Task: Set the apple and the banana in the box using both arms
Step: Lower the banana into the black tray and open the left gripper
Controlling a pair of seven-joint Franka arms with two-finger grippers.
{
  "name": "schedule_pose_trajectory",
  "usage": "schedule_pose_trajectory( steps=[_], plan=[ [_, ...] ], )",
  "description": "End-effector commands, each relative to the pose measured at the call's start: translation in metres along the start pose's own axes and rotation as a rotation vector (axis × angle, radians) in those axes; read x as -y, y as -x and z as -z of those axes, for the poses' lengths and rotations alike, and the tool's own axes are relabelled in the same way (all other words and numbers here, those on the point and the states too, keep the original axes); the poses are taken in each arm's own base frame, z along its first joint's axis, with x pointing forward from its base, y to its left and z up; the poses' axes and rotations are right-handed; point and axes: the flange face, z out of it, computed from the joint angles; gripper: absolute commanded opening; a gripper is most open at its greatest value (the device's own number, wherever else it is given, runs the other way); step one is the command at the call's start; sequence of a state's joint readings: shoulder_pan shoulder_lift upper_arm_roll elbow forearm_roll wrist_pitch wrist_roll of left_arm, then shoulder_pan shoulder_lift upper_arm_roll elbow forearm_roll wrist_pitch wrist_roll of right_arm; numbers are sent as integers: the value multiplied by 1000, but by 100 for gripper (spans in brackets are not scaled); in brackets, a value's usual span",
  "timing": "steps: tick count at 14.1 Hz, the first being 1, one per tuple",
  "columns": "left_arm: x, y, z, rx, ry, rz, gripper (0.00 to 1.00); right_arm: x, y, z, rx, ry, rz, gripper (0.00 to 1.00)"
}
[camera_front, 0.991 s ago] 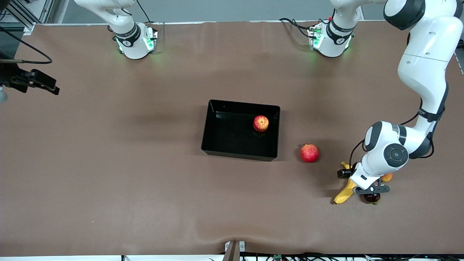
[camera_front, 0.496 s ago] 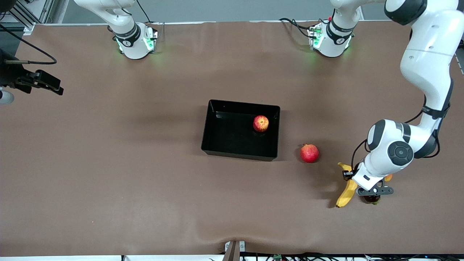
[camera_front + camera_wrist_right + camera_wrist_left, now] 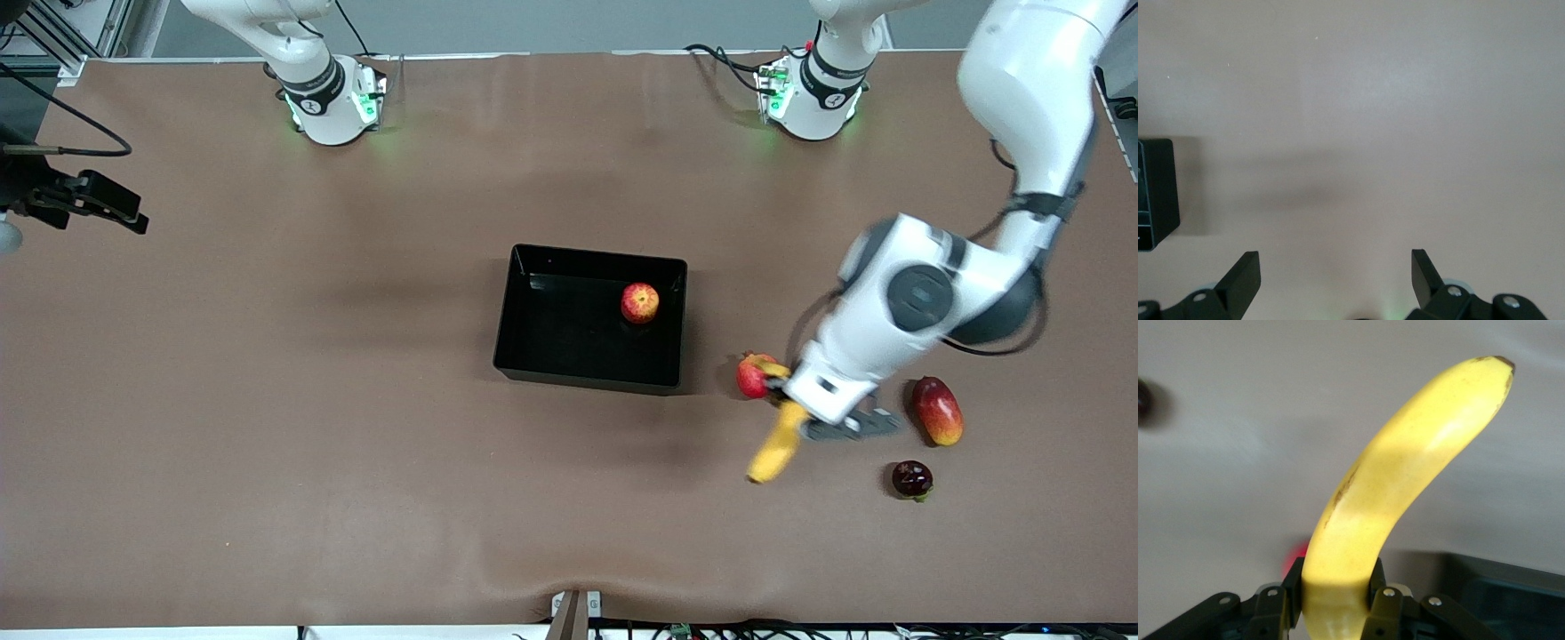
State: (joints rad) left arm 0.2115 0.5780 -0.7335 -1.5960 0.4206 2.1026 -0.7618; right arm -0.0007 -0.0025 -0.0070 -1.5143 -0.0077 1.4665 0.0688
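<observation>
Front view: apple (image 3: 639, 303) in box (image 3: 520, 356) (alone)

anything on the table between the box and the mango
Yes, in the front view: the pomegranate sits between the box and the mango, with the left gripper carrying the banana above that stretch.

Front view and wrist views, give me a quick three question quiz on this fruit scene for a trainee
1. True or false: the apple lies inside the box.
2. What does the left gripper hold? A) pomegranate B) banana C) mango
3. Fill in: the right gripper, waiting over bare table at the right arm's end, has its jaws ____.

Key
1. True.
2. B: jaws shut on the banana, lifted over the table beside the pomegranate.
3. Open.
</observation>
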Motion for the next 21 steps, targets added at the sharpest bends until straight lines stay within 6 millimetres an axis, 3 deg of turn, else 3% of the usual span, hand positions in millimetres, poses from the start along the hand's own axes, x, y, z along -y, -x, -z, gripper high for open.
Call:
schedule_pose_trajectory(
  steps=[1, 2, 5, 7, 9, 13, 14, 17, 18, 19, 21],
  plan=[
    [-73, 54, -8, 26, -3, 81, 0, -2, -3, 10, -42, 14, 3, 100],
    [-104, 75, -8, 27, 3, 83, 0, 0, -3, 8, -39, 13, 6, 100],
    [-177, 146, -35, 30, -24, -81, 0, 3, -1, 4, -21, 16, 12, 100],
    [-205, 178, -43, 28, -32, -152, 0, 3, -1, 5, -20, 16, 12, 100],
    [-219, 200, -60, 54, -39, -190, 0, 1, -1, 6, -23, 15, 9, 100],
    [-230, 208, -104, 19, -79, -257, 0, 1, -1, 6, -20, 16, 7, 100],
    [-230, 198, -113, 8, -73, -250, 0, 1, -1, 6, -20, 16, 7, 100],
    [-242, 201, -143, 17, -50, -239, 0, 0, -1, 6, -17, 17, 5, 100],
    [-242, 199, -149, 14, -43, -232, 37, -1, -1, 6, -19, 17, 4, 100],
    [-245, 203, -152, 4, -34, -245, 99, -1, -1, 6, -19, 17, 4, 100],
    [-247, 203, -151, -5, -34, -244, 100, -1, -1, 6, -19, 17, 4, 100]
  ],
)
